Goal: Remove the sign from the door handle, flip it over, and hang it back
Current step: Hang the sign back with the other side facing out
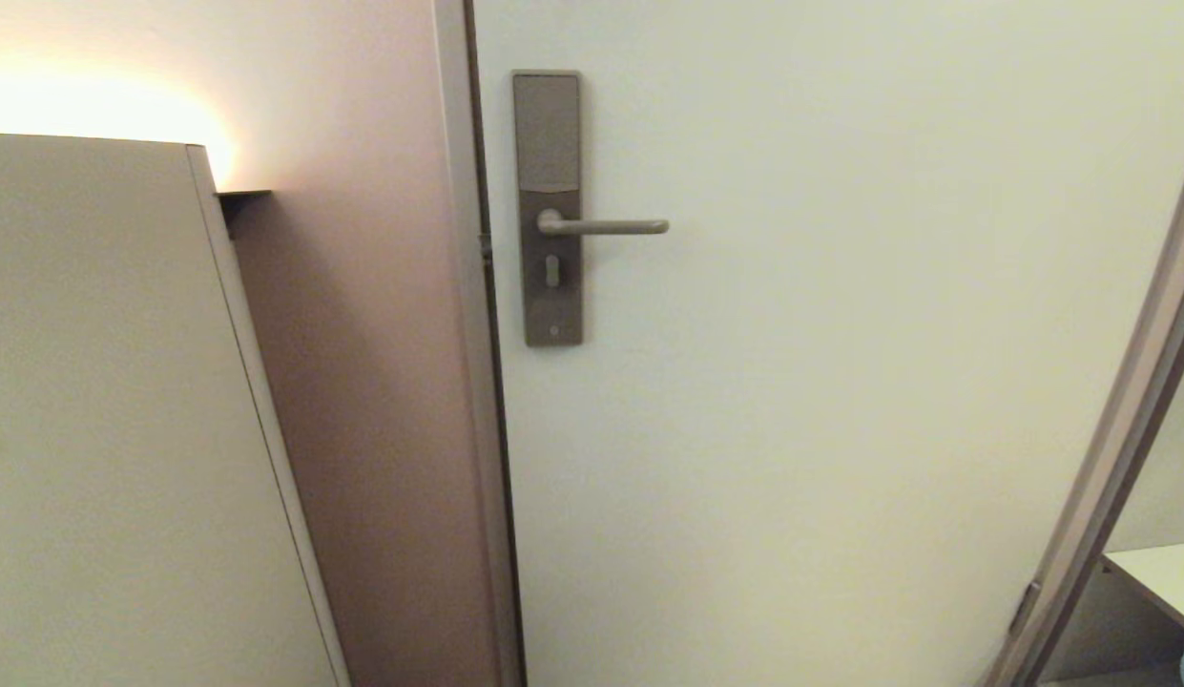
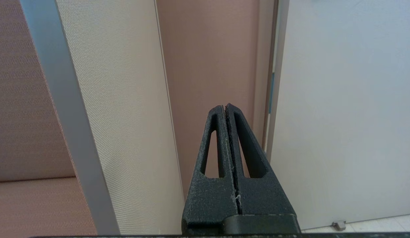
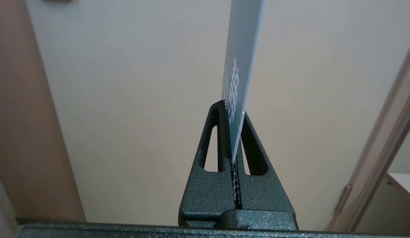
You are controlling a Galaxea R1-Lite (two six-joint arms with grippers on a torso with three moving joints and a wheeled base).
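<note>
The sign (image 3: 239,66) is off the door handle (image 1: 603,226) and clamped edge-on in the right gripper (image 3: 234,109), its blue face with white lettering showing as it stands up out of the clenched fingertips in front of the pale door (image 1: 840,382). The handle is a bare horizontal lever on its tall lock plate (image 1: 549,124), with nothing hanging from it. The left gripper (image 2: 225,106) is clenched on nothing, its fingers pressed together near the door's edge beside a beige panel (image 2: 125,115).
</note>
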